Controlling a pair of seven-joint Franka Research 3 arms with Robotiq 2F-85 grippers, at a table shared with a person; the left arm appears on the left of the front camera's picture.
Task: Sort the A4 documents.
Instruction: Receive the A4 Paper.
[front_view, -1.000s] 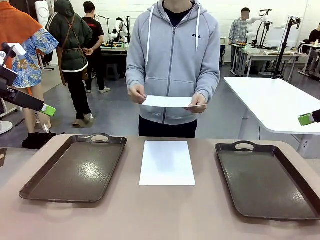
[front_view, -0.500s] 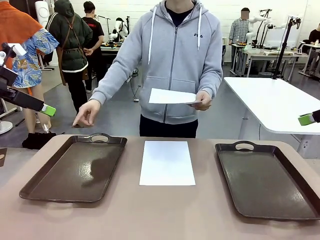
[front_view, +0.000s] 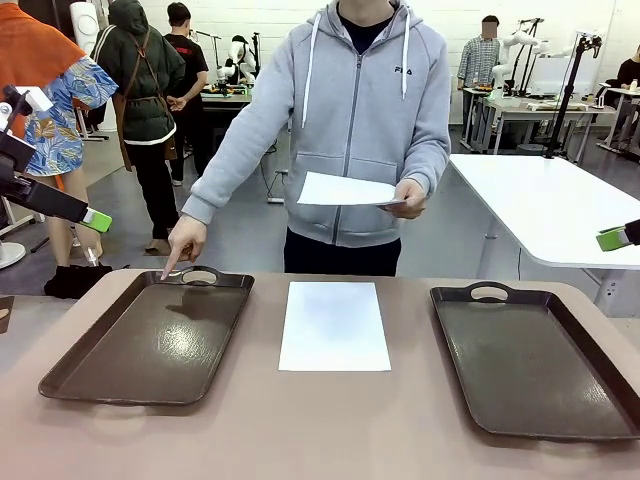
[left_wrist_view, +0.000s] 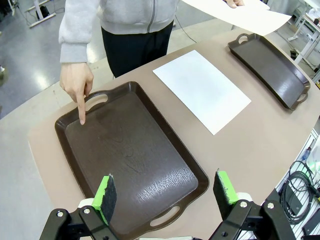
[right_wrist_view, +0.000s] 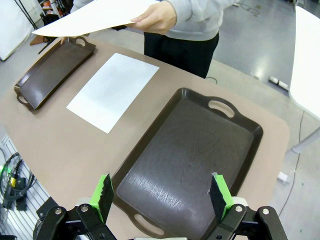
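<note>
Left wrist view: left gripper, open and empty, hovers over a tray; an A4 sheet lies flat beyond, to its right. Right gripper also open, empty. Paper looks limp, light: pinch an edge.

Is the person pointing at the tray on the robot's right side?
No, the person's finger points down at the far handle end of the left tray, well away from the right tray.

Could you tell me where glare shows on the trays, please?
Front view: pale sheen across the left tray, dim reflection under the pointing hand. Left wrist view: glare near its nearer handle. Right wrist view: soft sheen on the right tray.
</note>
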